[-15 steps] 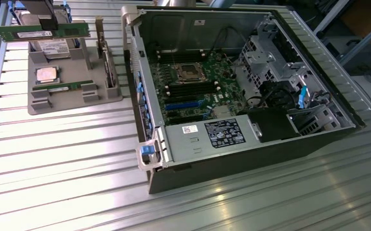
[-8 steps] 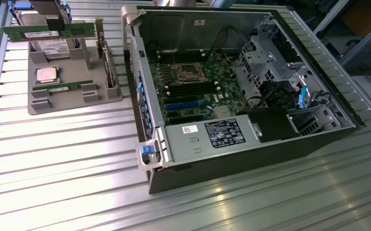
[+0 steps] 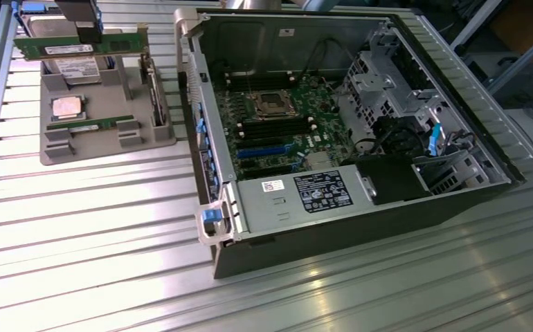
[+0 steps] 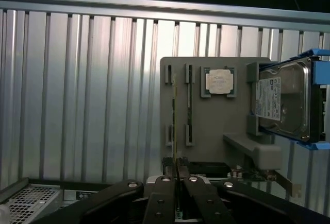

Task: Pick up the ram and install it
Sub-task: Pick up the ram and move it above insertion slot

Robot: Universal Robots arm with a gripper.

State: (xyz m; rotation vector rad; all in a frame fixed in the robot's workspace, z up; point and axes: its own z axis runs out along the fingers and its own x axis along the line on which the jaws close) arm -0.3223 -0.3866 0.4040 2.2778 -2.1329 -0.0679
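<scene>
Exterior view: gripper (image 3: 86,36) pinched ram (image 3: 54,48) above far-left tray (image 3: 109,142); thin grip risked tilt, slot misalignment.

- No word or number here can be read clearly.
- The ram (image 3: 80,45) has a small white label (image 3: 64,50) with dark print. The print is too small to read.
- The power supply box (image 3: 285,207) in the computer case (image 3: 340,242) has a big dark label (image 3: 324,192) with white print and little signs. None of it can be read.
- Just beside that label is a white sticker (image 3: 273,185) with a dark square pattern, like a code.
- The hard drive (image 4: 291,98) has a wide white label (image 4: 268,98) with rows of dark print. The print is too small to read.
- The processor chip (image 4: 219,81) has faint marks on its silver top. They cannot be read.
</scene>
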